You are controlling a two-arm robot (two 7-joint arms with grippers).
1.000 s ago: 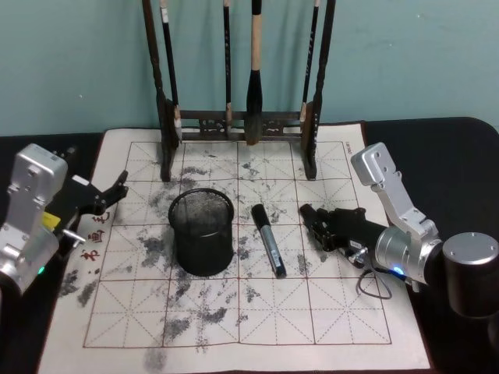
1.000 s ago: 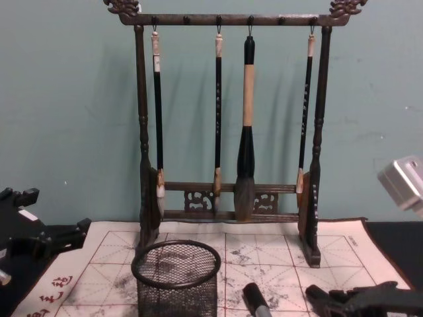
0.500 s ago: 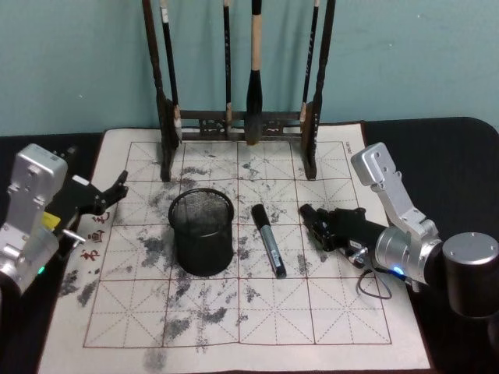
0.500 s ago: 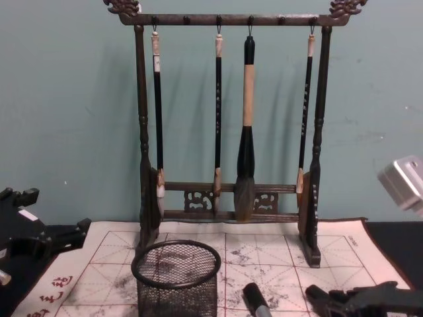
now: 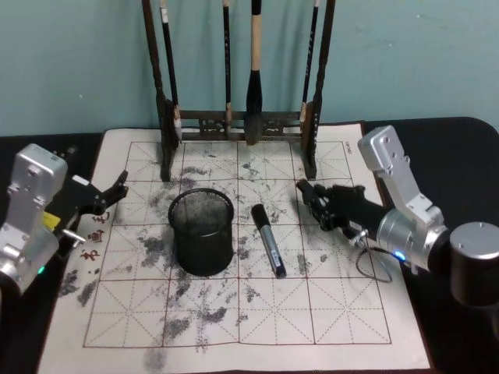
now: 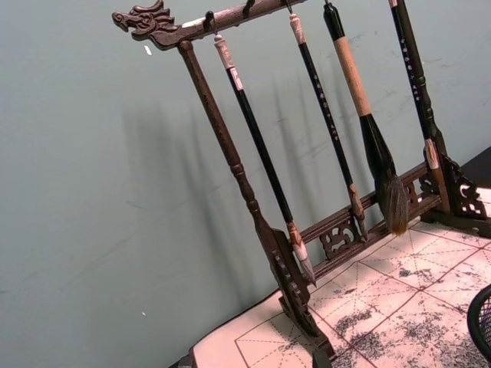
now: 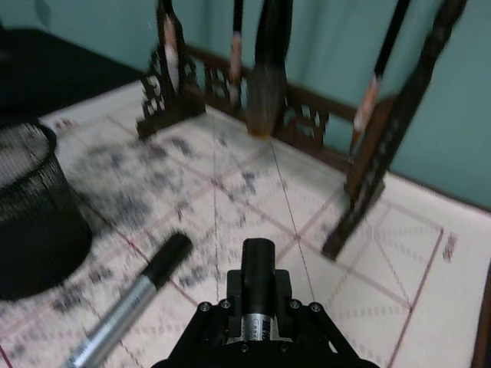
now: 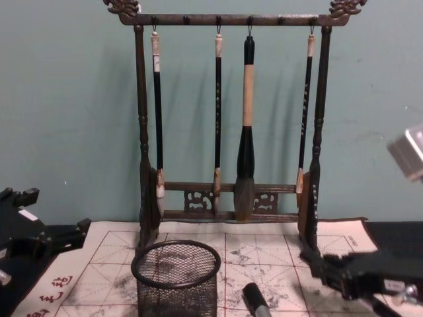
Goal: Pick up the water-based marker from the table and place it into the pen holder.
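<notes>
On the mat (image 5: pixel 343 312), marker (image 5: pixel 269 241) lies at pen holder's (image 5: pixel 201 241) 3 o'clock. Likely light, stiff, slick; grip mid-barrel. Right gripper (image 5: pixel 310 196) at marker's 2 o'clock, closed on a second marker. Left gripper (image 5: pixel 117 189) parked, 9 o'clock.

Pen holder (image 5: pixel 202 234): black wire mesh, black rim.
Marker (image 5: pixel 269 242): black cap, silver-grey barrel.
Mat (image 5: pixel 273 312): was off-white, ruled in a red grid with diagonals, blotched grey-black all over (red characters ran along its 9 o'clock edge); brown border.
Brush rack (image 5: pixel 167 117): dark brown.
Brushes (image 5: pixel 255 47): black and tan.
Wall (image 5: pixel 78 62): was teal.
Table (image 5: pixel 460 148): black.
Left gripper (image 5: pixel 117 189), right gripper (image 5: pixel 306 193): black, on silver arms.
</notes>
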